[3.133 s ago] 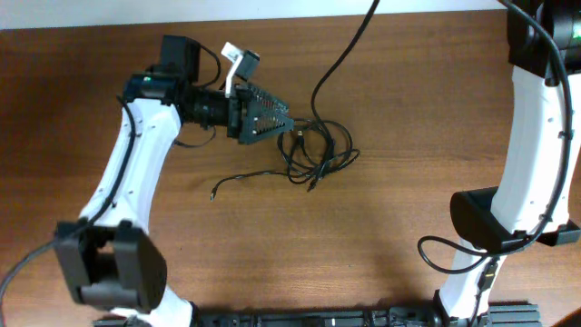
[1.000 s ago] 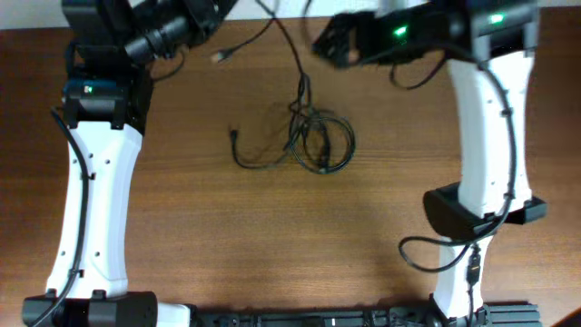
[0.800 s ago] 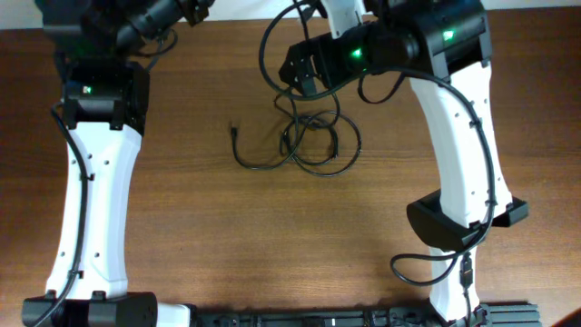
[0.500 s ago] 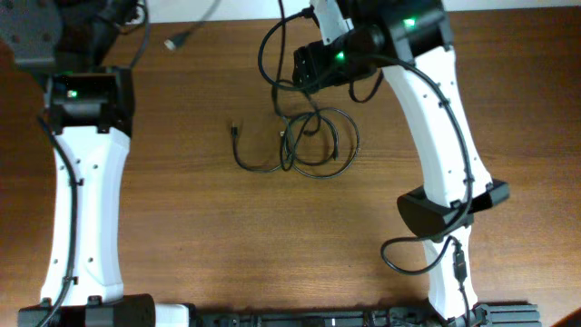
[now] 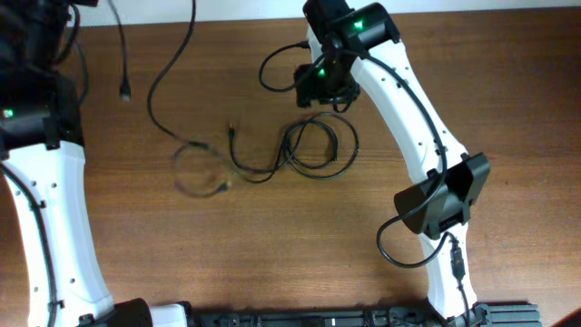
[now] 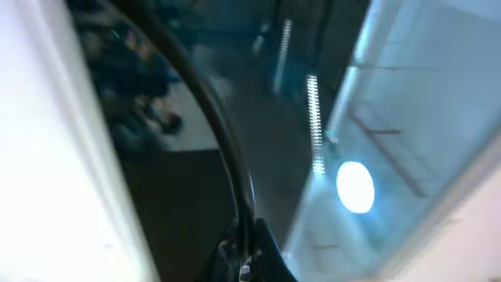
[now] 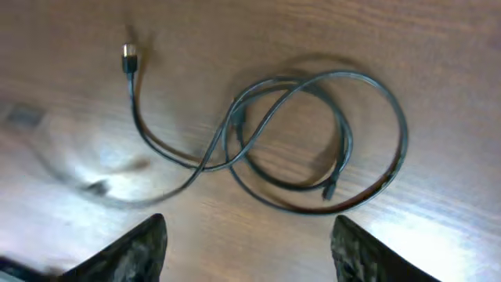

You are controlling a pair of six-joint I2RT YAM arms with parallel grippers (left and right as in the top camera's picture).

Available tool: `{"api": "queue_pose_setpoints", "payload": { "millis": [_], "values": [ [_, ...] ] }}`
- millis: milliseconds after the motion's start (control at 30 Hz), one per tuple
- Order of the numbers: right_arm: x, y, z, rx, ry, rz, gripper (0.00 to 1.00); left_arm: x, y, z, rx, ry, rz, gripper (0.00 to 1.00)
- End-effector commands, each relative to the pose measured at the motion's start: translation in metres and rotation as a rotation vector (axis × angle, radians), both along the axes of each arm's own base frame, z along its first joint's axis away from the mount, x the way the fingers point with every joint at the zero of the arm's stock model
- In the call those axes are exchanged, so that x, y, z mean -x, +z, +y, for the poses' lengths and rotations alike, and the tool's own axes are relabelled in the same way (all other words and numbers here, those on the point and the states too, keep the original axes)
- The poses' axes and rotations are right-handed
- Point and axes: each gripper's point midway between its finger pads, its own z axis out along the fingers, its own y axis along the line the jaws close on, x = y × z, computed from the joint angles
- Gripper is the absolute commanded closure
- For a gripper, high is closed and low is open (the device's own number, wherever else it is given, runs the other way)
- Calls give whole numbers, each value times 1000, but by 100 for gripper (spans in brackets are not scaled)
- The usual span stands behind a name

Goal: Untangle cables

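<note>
The cables (image 5: pixel 320 150) lie as a small dark coil of loops on the wooden table, also in the right wrist view (image 7: pixel 313 145). One thin cable (image 5: pixel 162 73) runs up from the table past the top edge, and its lower loop (image 5: pixel 200 173) is blurred. A plug (image 5: pixel 124 91) hangs at the left. My left gripper (image 6: pixel 244 262) is shut on this cable (image 6: pixel 223 149); it is out of the overhead view. My right gripper (image 5: pixel 324 86) hovers over the coil's far side, open (image 7: pixel 254 254), nothing between its fingers (image 7: pixel 145 247).
A short cable end with a silver plug (image 7: pixel 129 56) points away from the coil at the left (image 5: pixel 232 130). The right arm's own thicker black wire (image 5: pixel 272 68) loops beside its wrist. The table's back edge (image 5: pixel 236 16) meets a white wall.
The left arm has risen up and to the left, pulling one cable out of the coil so that its tail drags left over the table. The right gripper's jaws have widened above the coil.
</note>
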Motion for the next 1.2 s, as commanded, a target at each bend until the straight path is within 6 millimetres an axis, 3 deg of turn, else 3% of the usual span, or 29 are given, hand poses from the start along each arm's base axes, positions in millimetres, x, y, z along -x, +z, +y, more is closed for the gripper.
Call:
{"api": "queue_pose_setpoints", "payload": {
  "millis": [0,67,133,167,300,367,500,567,633,700,733,800,900,933,1033,1167],
  "values": [
    [4,0,7,-17,9,12,27,16,29,-35,-312,-2,-181,100],
    [5,0,9,-30,13,19,18,22,36,-67,-573,11,-288,100],
    [5,0,9,-29,13,19,17,17,17,-92,-717,10,-258,100],
    [7,0,9,-27,13,24,15,11,4,-90,-746,50,-191,100],
    [18,-1,9,-37,16,75,10,-13,-52,-30,-792,287,129,100],
    [21,1,15,-72,25,93,8,-26,-70,-12,-798,311,190,100],
    [25,0,13,-63,24,109,8,-44,-68,37,-776,424,174,100],
    [25,0,13,-63,25,109,8,-43,-62,50,-768,435,153,100],
    [25,0,13,-64,25,108,8,-43,-63,33,-777,313,109,100],
    [28,3,20,-102,89,107,8,-39,-72,-2,-762,102,67,100],
    [37,13,40,-222,243,99,0,-37,-83,-10,-697,38,111,100],
    [42,37,55,-352,315,70,1,-31,-112,-20,-479,-65,276,100],
    [39,99,63,-418,415,-155,2,-15,-113,-55,-429,-287,252,100],
    [41,131,63,-437,466,-270,2,-10,-122,-60,-381,-326,302,100],
    [42,164,61,-454,487,-385,2,-1,-135,-69,-288,-390,394,100],
    [44,174,78,-465,568,-465,1,6,-144,-95,-285,-457,429,100]
  ]
}}
